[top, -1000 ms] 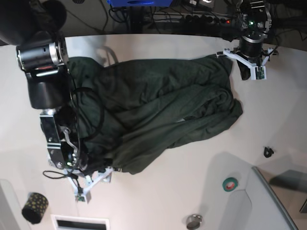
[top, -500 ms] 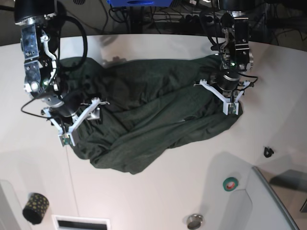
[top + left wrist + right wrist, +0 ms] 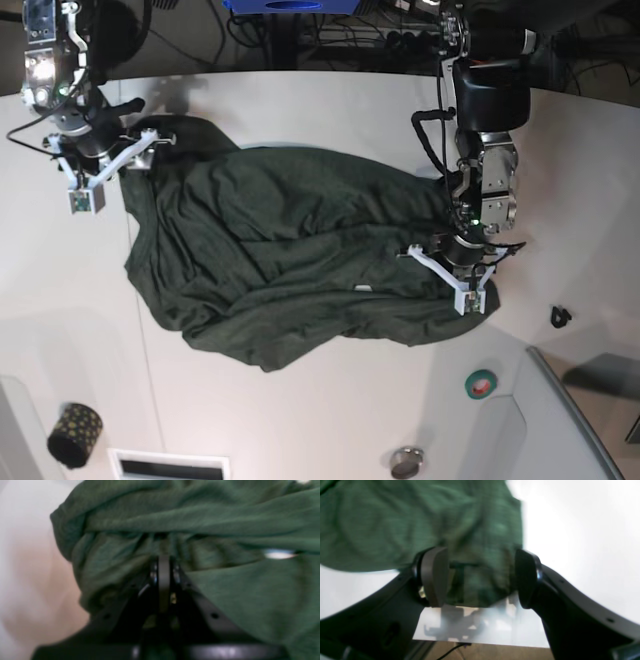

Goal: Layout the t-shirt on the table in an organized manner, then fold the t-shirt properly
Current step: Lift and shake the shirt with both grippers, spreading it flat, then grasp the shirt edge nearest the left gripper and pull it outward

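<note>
Shirt (image 3: 290, 250) lies rumpled across mid surface (image 3: 330, 410), still bunched w/ folds, not laid flat.

Left tool (image 3: 163, 562) is at the shirt's edge nearest the grey tray side, jaws pinched tight on a gather of cloth; wrist view shows fabric puckered into the closed tips.

Right tool (image 3: 480, 577) is at the shirt's opposite far corner, jaws wide w/ the cloth lying on the table beneath the pads (image 3: 433, 576); the pads don't press it, so no hold.

Handling, judged: light, limp knit, no stiffness, so it drapes and drags rather than slides as a sheet. Pulls travel as wrinkles. Not fragile. A thin pinch may slip; a doubled hem or seam holds better. Best holds: two corners of one edge (hem or shoulders), lift and spread apart to flatten before folding.
</note>
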